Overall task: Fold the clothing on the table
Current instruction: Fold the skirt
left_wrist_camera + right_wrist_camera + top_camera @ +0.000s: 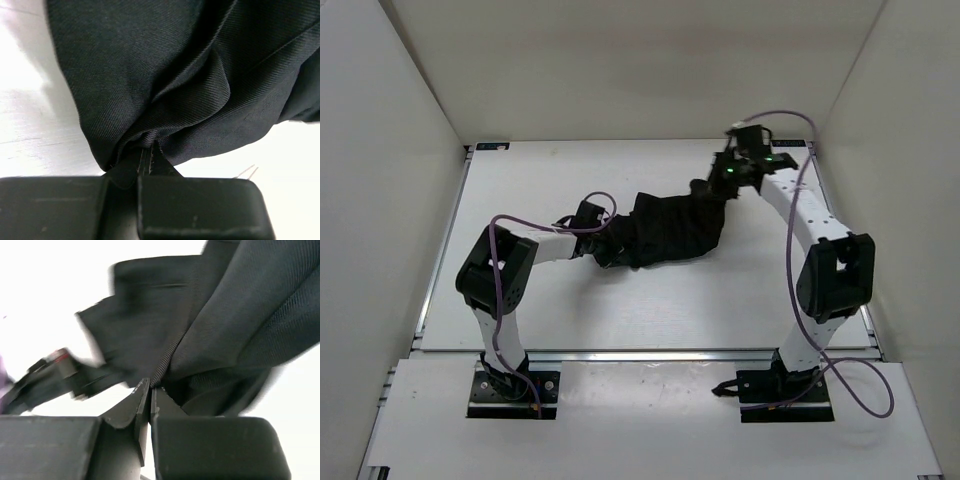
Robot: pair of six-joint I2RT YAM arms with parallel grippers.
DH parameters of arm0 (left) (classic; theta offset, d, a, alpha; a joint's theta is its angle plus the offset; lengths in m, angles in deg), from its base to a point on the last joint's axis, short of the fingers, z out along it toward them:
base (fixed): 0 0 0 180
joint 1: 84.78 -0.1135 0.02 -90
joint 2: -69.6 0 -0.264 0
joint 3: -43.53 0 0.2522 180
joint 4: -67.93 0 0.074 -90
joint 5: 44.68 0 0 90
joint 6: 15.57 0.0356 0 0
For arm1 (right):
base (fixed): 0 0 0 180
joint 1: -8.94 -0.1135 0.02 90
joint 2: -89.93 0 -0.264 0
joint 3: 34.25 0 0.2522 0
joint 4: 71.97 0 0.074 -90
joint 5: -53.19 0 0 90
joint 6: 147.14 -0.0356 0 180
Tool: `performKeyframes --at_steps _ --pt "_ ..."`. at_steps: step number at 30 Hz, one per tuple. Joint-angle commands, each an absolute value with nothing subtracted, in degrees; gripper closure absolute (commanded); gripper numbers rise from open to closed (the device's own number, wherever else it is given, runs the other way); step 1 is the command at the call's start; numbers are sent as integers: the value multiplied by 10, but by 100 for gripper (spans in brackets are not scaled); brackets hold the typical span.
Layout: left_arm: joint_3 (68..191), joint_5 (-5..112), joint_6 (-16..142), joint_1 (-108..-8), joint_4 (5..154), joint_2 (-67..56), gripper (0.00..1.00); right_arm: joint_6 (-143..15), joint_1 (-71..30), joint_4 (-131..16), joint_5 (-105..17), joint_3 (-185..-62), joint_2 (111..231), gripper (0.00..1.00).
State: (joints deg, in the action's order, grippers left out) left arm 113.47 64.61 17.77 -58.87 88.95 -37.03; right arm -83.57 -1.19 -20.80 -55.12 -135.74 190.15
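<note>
The black clothing (670, 230) lies bunched in a band across the middle of the white table (620, 310), stretched between my two grippers. My left gripper (607, 247) is at its left end, and in the left wrist view it (145, 156) is shut on a gathered fold of the clothing (165, 75). My right gripper (720, 186) is at the upper right end. In the right wrist view it (151, 388) is shut on a ribbed edge of the clothing (240, 315), which hangs up and away from the jaws.
White walls (380, 150) enclose the table on three sides. A metal rail (650, 354) runs along the near edge by the arm bases. Purple cables (800, 150) loop off both arms. The left arm (45, 377) shows blurred in the right wrist view.
</note>
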Motion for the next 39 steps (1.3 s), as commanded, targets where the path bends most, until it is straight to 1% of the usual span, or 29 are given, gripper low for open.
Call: performKeyframes --at_steps 1,6,8,13,17,18,21,23,25,26,27,28,29,30,31,32,34,35,37,39 --pt "1118 634 172 -591 885 -372 100 -824 -128 -151 -538 -1431 1936 100" --pt "1110 641 189 -609 878 -362 100 -817 -223 -112 -558 -1552 2056 100" --pt "1101 647 193 -619 873 -357 100 -809 -256 -97 -560 -1573 2085 100" --pt "1066 670 213 -642 853 -348 100 -785 -289 -94 -545 -1575 2149 100" --pt "1036 683 218 -654 842 -335 96 -777 -317 -86 -504 -1590 2200 100" --pt "1027 686 217 -660 836 -331 94 -776 -322 -83 -499 -1591 2207 100" --pt "1021 704 222 -664 835 -323 77 -781 -335 -85 -499 -1598 2220 100" --pt "1024 714 227 -673 848 -317 69 -780 -337 -68 -493 -1630 2219 98" --pt "1026 741 230 -675 851 -315 68 -784 -341 -43 -475 -1662 2207 91" --pt "1026 748 228 -675 851 -308 67 -781 -341 -28 -471 -1681 2199 85" --pt "1027 756 227 -677 857 -302 64 -787 -345 -10 -460 -1694 2183 73" --pt "1034 760 226 -676 862 -299 61 -784 -341 -3 -453 -1695 2177 66" --pt "1034 766 227 -675 872 -289 59 -789 -340 5 -452 -1703 2162 48" --pt "1036 770 228 -678 880 -278 57 -795 -339 15 -449 -1703 2145 34" --pt "1036 779 221 -677 885 -278 55 -798 -338 26 -445 -1702 2137 29" --pt "1032 790 214 -678 884 -266 53 -806 -336 41 -435 -1699 2123 13" --pt "1028 793 213 -676 899 -248 49 -810 -330 61 -417 -1690 2099 3" --pt "1024 792 220 -678 913 -231 49 -816 -325 73 -412 -1678 2075 1" --pt "1012 779 227 -683 944 -191 48 -821 -320 75 -392 -1644 2037 0" --pt "995 775 241 -693 976 -158 48 -824 -316 41 -401 -1567 1969 1"
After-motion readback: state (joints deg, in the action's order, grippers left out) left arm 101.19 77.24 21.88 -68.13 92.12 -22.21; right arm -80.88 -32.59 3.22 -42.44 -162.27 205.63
